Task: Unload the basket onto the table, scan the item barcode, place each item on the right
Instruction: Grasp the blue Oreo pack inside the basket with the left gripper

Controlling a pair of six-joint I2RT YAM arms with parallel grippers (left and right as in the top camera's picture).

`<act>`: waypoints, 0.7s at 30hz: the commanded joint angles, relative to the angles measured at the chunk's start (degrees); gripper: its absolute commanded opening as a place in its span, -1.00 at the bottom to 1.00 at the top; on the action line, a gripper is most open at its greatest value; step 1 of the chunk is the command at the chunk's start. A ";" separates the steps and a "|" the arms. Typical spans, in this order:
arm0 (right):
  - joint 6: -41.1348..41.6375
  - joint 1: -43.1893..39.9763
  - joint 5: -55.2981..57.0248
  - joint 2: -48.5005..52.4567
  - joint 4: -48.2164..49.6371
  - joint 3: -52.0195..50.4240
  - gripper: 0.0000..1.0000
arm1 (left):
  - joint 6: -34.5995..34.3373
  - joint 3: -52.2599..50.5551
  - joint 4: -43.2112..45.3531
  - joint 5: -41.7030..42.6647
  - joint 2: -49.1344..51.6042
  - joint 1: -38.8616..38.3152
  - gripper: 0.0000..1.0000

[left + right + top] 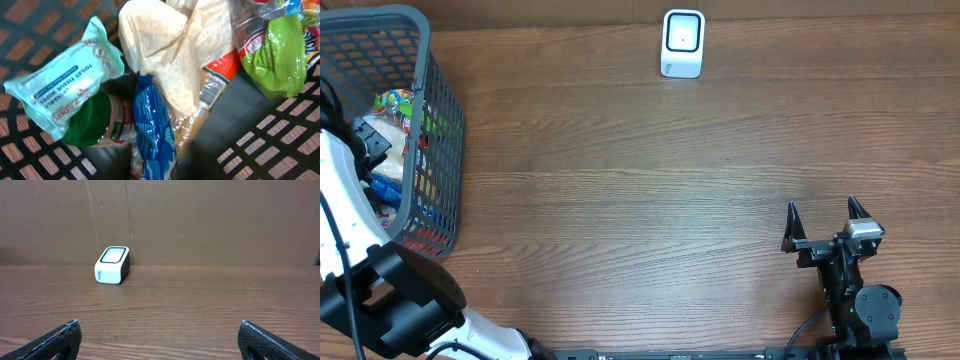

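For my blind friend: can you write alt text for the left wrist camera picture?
Packaged groceries lie heaped in a dark mesh basket: a mint-green wipes pack, a green-lidded jar, a blue packet, a pale bag and a lime-green packet.

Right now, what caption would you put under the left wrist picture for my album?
Packet of toilet tissue wipes, blue wrapper and green-lidded jar jumbled in a basket.

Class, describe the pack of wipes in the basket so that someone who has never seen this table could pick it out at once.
At the left end of the table stands a grey mesh basket full of groceries. Inside, the pack of wipes lies partly over a green-lidded jar, beside a blue packet. It alone is pale mint green, labelled Toilet Tissue Wipes.
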 commanded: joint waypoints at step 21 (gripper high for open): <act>-0.39 -0.09 0.31 -0.33 0.22 -0.59 1.00 | -2.73 -4.57 -3.10 4.72 16.55 0.85 -0.26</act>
